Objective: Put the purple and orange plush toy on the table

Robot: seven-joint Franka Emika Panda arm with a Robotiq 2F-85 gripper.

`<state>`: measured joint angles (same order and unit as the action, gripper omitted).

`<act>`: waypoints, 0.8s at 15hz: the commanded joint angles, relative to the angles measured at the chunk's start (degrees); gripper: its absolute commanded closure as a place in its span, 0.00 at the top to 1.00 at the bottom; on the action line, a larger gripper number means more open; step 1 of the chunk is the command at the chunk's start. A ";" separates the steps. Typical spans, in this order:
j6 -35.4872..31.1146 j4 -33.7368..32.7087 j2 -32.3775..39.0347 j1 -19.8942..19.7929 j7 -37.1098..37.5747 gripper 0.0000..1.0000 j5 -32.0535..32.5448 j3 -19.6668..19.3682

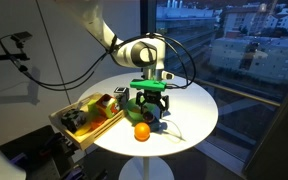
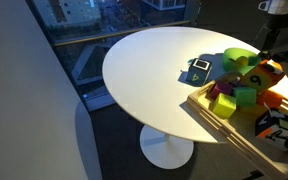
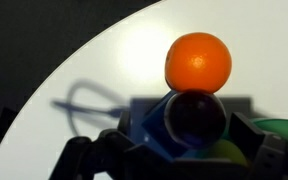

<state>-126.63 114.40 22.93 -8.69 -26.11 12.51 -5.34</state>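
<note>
Wrist view, bottom edge: gripper [image 3: 179, 152] with fingers spread wide, nothing pinched. Between them, lower centre: purple and orange plush toy, resting on the blue block. A round orange shape [image 3: 197, 60] touches its far side, upper centre; part of the toy or a separate ball, cannot tell. Toy judged light, soft, compressible, neither fragile nor slippery; best taken across the purple body. Exterior view: arm [image 1: 134, 50] reaches in from upper left, wrist pointing straight down at centre frame.
</note>
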 commanded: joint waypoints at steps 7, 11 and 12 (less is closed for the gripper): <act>0.43 0.63 -3.37 -0.22 1.28 1.00 -2.61 1.85; 0.68 0.67 -4.40 0.61 3.46 1.00 -4.97 2.77; 0.80 0.63 -4.48 0.96 4.17 1.00 -5.35 3.06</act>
<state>-126.60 114.34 20.18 -8.43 -24.34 8.72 -3.01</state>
